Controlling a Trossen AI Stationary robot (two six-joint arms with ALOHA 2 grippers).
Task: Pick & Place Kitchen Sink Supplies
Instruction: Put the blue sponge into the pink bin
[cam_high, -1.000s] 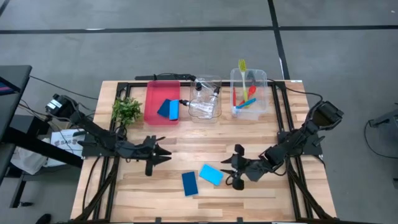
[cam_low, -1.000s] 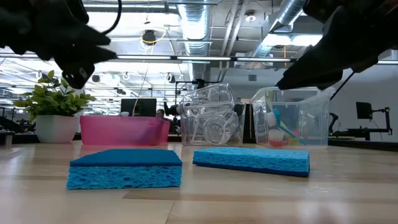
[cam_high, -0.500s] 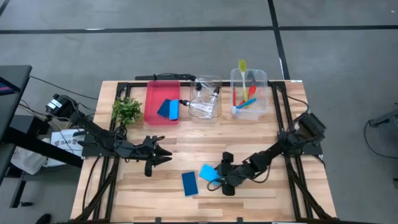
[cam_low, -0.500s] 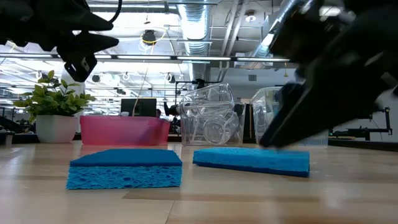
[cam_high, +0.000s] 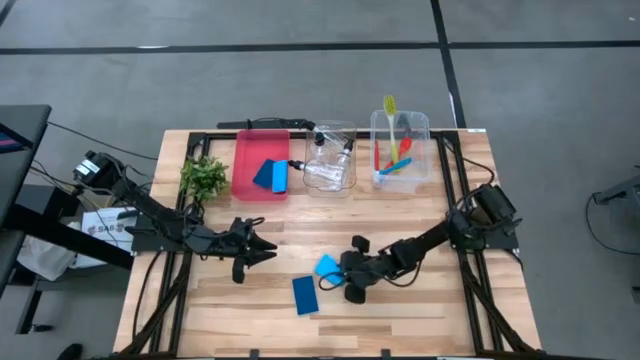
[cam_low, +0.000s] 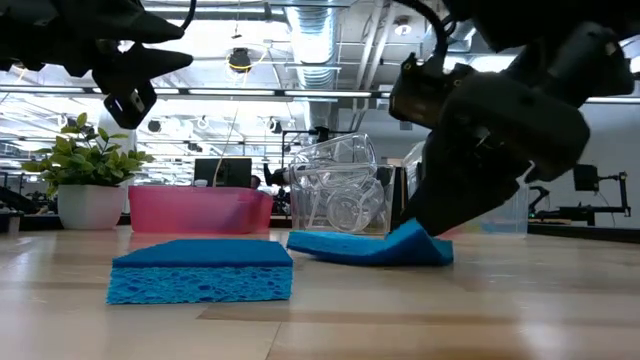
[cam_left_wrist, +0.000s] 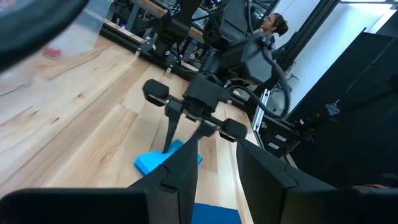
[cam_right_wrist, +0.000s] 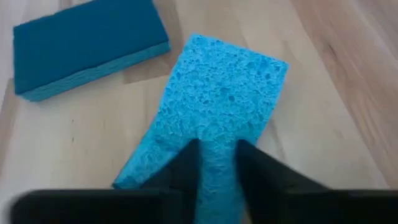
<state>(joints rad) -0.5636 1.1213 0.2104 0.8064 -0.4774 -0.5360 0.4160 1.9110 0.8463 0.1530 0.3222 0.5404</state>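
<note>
Blue sponge (cam_right_wrist: 217, 106): near edge pinched, still on table
Right gripper (cam_right_wrist: 214, 163): jaws closed on it
Left gripper (cam_high: 262, 250): part-open, empty

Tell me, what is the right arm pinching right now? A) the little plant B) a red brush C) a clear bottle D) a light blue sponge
D: the right gripper has its fingers closed on the light blue sponge, buckling its edge.

The pinched sponge (cam_right_wrist: 217, 118) looks porous and rough, a matt bright blue foam; the darker sponge (cam_right_wrist: 87, 46) beside it has a smoother top face. Both lie on the table (cam_high: 400, 310), pale planked wood with a slight sheen.
</note>
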